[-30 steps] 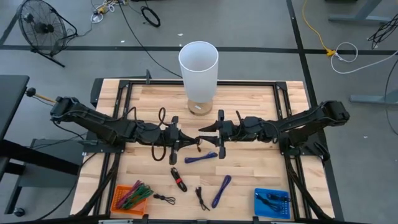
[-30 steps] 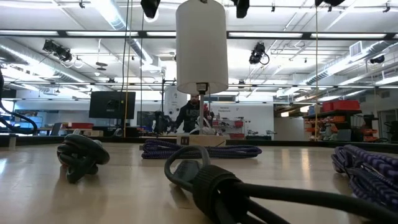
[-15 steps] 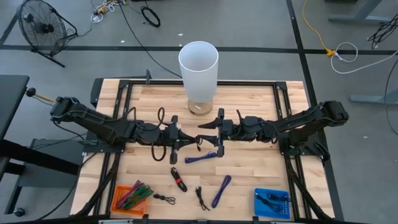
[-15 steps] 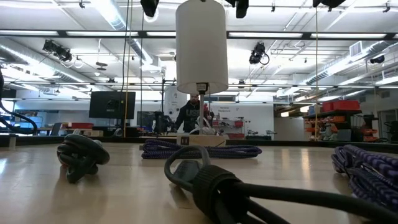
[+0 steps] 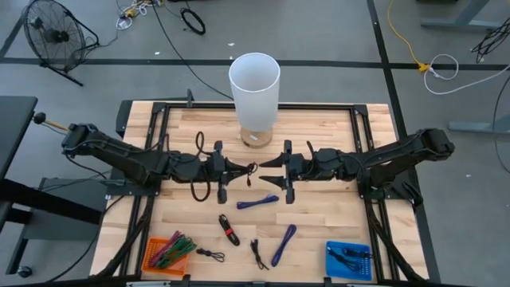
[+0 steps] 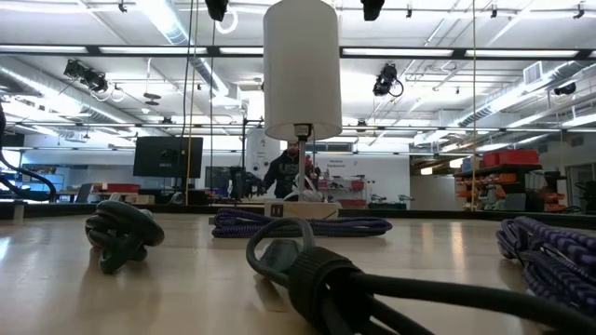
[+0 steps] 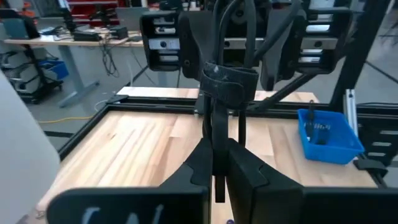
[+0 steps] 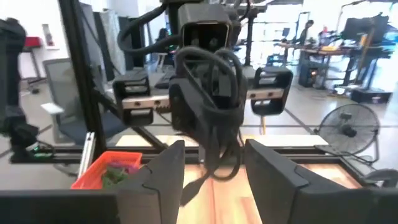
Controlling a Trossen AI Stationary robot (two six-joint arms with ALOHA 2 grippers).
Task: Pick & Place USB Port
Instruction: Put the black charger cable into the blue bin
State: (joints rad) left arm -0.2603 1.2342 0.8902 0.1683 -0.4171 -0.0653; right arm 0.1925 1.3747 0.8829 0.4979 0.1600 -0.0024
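Observation:
My left gripper hovers over the middle of the table, shut on a black USB cable bundled with a strap. My right gripper faces it from the table's right, open, its fingertips just short of the cable. In the right wrist view the open fingers frame the left gripper and the looped cable. A white cylinder stands on a wooden base at the far middle of the table. My left gripper pinches the black cable between its two fingers, coming level from the table's left. The strapped bundle sticks out past the fingertips. The cable is lifted clear of the table, with a loose end hanging below.
Two purple cables and three black ones lie on the near half. An orange bin sits at the near left, a blue bin at the near right. People stand in the room beyond.
My left gripper has barely moved, still shut on the black cable. My right gripper has shifted slightly toward the table's right and stays open.

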